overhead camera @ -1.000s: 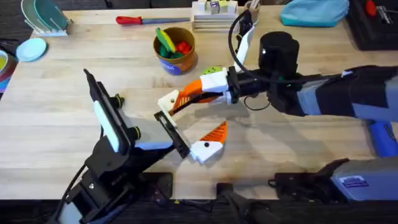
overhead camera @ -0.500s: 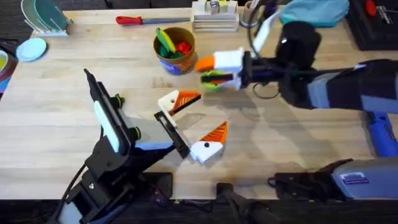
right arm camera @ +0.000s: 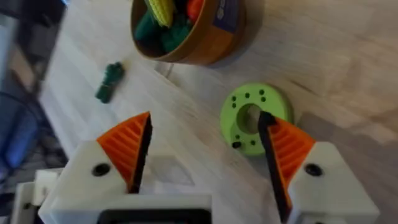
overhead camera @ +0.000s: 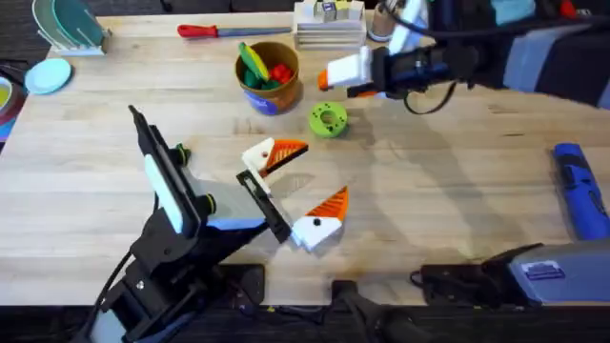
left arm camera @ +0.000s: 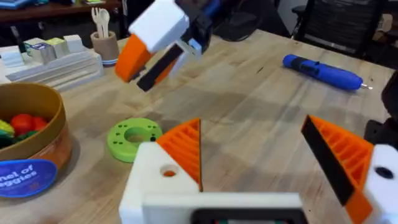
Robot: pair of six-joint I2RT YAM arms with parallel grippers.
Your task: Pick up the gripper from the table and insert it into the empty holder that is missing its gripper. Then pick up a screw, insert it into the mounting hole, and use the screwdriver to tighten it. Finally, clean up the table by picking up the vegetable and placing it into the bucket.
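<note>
Pale wood table (overhead camera: pixel 457 191) carries everything you need, and the first step looks done: the gripper (overhead camera: pixel 320 220) sits in the black holder (overhead camera: pixel 265 202) on the left arm end. Its long axis runs diagonally, orange ribbed tip pointing up and away toward the far right, white block end nearest the holder. Your right gripper (overhead camera: pixel 329 78) hovers at the far side beside the brown bucket (overhead camera: pixel 268 76), jaws spread with nothing between them (the wrist view shows the green ring disc (right arm camera: pixel 256 118) below). The left gripper (left arm camera: pixel 249 162) has its pads apart and empty too. Next move, I judge: come down over the green ring disc. The blue screwdriver (overhead camera: pixel 579 189) lies at the right edge, and the small dark-green vegetable (right arm camera: pixel 109 81) near the bucket
</note>
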